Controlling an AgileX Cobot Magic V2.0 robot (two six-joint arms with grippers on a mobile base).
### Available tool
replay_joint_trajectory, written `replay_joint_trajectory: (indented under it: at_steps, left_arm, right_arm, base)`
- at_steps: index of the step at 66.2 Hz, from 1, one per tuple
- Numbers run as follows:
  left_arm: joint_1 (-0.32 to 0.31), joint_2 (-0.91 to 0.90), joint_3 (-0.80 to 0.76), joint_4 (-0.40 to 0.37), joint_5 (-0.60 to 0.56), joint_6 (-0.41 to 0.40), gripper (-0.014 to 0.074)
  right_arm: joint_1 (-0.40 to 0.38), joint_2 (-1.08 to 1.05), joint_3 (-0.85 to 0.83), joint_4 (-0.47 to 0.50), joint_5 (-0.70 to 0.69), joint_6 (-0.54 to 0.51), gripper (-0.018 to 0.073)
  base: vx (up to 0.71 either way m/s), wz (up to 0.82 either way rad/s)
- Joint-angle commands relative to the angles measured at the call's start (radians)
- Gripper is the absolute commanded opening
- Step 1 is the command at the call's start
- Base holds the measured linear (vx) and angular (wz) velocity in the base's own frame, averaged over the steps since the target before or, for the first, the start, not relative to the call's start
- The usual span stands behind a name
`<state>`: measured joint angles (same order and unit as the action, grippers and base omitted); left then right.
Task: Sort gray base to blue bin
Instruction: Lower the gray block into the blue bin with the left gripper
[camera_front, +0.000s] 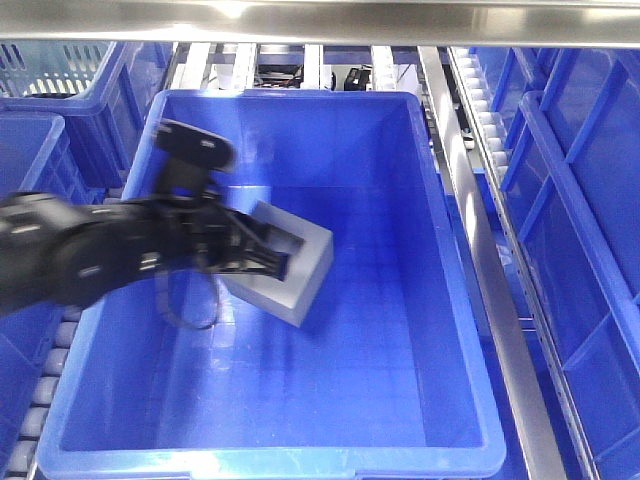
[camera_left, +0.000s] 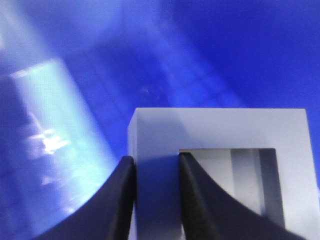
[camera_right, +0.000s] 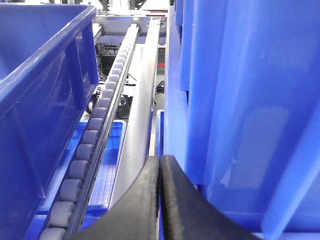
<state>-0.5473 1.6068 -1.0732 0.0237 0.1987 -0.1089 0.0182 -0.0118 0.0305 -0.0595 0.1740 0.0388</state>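
Black fingers (camera_left: 127, 200) of the left gripper (camera_left: 156, 197) are seen closest in the left wrist view, clamped on one wall of the gray base (camera_left: 220, 135): one finger is set outside the wall, the other inside the square recess. That grip is judged to have been chosen because the block is too wide to be spanned whole.

From the front view, the base (camera_front: 300, 268) is seen held tilted within the blue bin (camera_front: 455, 300), above its floor and nearer the left wall, with the left gripper (camera_front: 262, 260) reaching in over the left rim. Whether the lower corner touches the floor cannot be told. The block is judged to be already inside the target, with lowering and release outstanding.

Recess depth and finger placement are shown by the left wrist view alone; height and tilt within the bin are given only by the front view.

In the right wrist view, the right gripper (camera_right: 160, 200) is seen with fingers pressed together on nothing, parked beside a roller rail (camera_right: 95, 145) and neighbouring blue bins (camera_right: 240, 100); neither base nor left arm is shown there.
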Motion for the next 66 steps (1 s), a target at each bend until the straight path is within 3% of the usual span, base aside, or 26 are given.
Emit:
replay_joint_trajectory:
  at_steps: [1, 24, 47, 66]
  left_arm:
    - [-0.007, 0.006, -0.057, -0.010, -0.074, -0.003, 0.0071]
    - [-0.007, 0.126, -0.070, -0.010, -0.100, -0.003, 0.0154]
    - [-0.007, 0.131, -0.070, -0.010, -0.098, -0.003, 0.0398]
    - [-0.007, 0.026, -0.033, -0.010, -0.083, -0.003, 0.0412]
  right_arm:
    - [-0.005, -0.011, 0.014, -0.006, -0.075, -0.005, -0.0009]
    - [-0.005, -0.011, 0.014, -0.006, -0.075, -0.005, -0.0009]
    - [-0.005, -0.011, 0.014, -0.006, -0.075, -0.005, -0.0009]
    - [-0.005, -0.011, 0.014, -0.006, -0.075, -0.005, -0.0009]
  base:
    - [0.00, 0.00]
    - [0.00, 0.00]
    - [0.00, 0.00]
    - [0.00, 0.00]
